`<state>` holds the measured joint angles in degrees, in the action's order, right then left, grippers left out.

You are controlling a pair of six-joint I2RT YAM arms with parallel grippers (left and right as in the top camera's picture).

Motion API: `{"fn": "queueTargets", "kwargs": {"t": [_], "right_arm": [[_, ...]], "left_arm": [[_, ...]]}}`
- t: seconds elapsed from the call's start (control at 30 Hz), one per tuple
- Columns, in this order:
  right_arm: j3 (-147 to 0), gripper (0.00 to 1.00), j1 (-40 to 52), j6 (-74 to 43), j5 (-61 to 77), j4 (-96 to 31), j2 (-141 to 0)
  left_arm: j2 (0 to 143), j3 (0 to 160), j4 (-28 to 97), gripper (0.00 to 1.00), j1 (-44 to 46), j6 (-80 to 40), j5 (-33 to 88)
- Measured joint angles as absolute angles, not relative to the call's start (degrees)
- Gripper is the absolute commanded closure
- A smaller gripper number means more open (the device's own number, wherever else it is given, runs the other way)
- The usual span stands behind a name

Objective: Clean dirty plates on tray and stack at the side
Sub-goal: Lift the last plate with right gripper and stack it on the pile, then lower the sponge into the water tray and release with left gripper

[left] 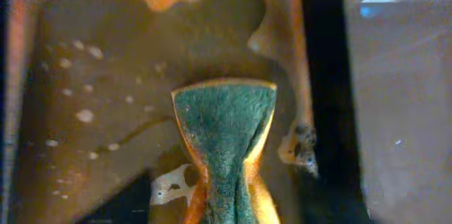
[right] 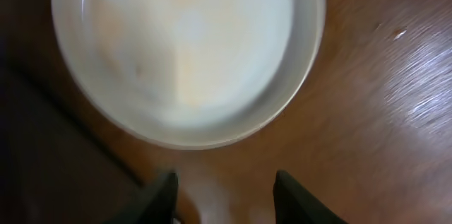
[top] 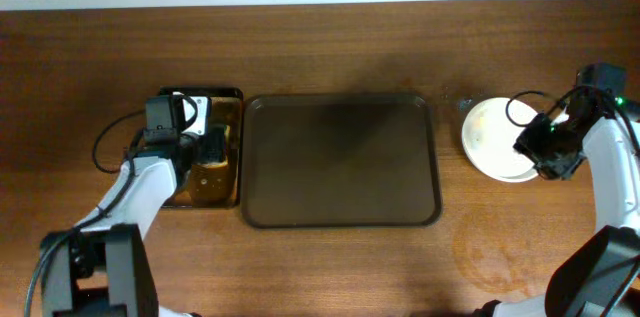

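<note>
The plates (top: pixel 497 137), stacked on the counter (top: pixel 330 47) right of the tray (top: pixel 340 162), look stiff, slick and breakable, best pinched at the rim; the right end effector (right: pixel 224 181) hangs released beside them, the left end effector (top: pixel 205 147) open above a sponge (left: pixel 224 121).

Loose green sponge (left: pixel 224 132) in small sauce-stained tray (left: pixel 85 61); wooden table (top: pixel 320 47) beneath.

overhead evenly lit and sharp; wrist views soft, the plates (right: pixel 183 47) blurred, glare streaking the table (right: pixel 417 90).
</note>
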<state>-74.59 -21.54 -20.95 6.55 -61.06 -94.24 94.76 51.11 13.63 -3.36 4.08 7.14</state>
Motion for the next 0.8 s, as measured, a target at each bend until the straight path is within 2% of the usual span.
{"fn": "queueTargets", "kwargs": {"t": [0.03,0.13,0.17,0.2,0.3,0.33,0.37,0.57,0.6,0.67,0.8], "right_arm": [[-74.59,0.54,-20.78,-19.9,7.75,-61.49,-94.24],[-74.59,0.54,-18.02,-18.0,9.13,-61.6,-94.24],[-74.59,0.55,-16.91,-17.72,9.34,-61.6,-94.24],[-74.59,0.55,-15.77,-17.56,9.58,-61.56,-94.24],[-74.59,0.55,-14.52,-17.47,9.85,-61.52,-94.24],[-74.59,0.55,-14.52,-17.43,9.87,-61.52,-94.24],[-74.59,0.55,-14.52,-17.32,9.87,-61.52,-94.24],[-74.59,0.56,-14.52,-17.32,10.02,-61.8,-94.24],[-74.59,0.56,-14.52,-17.3,10.04,-61.89,-94.24],[-74.59,0.56,-14.52,-17.32,10.04,-62.04,-94.24],[-74.59,0.56,-14.52,-17.32,10.04,-62.19,-94.24]], "left_arm": [[94.26,51.11,13.54,0.24,-3.36,4.1,7.11],[94.85,51.05,10.33,0.26,-3.36,4.1,7.14],[95.81,51.07,8.49,0.31,-3.36,4.1,7.11],[97.47,51.05,6.94,0.4,-3.36,4.08,7.09],[101.16,51.03,4.23,0.53,-3.36,3.44,7.11],[101.84,50.98,3.99,0.68,-3.36,3.2,7.14],[102.69,50.98,3.86,1.0,-3.36,2.74,7.44],[103.79,50.98,3.57,1.0,-3.42,2.35,10.55],[103.72,51.16,4.19,0.49,-3.46,2.33,10.61],[102.39,51.68,5.61,0.36,-3.73,2.39,10.74],[98.85,53.49,10.04,0.42,-3.95,1.98,10.85]]}}
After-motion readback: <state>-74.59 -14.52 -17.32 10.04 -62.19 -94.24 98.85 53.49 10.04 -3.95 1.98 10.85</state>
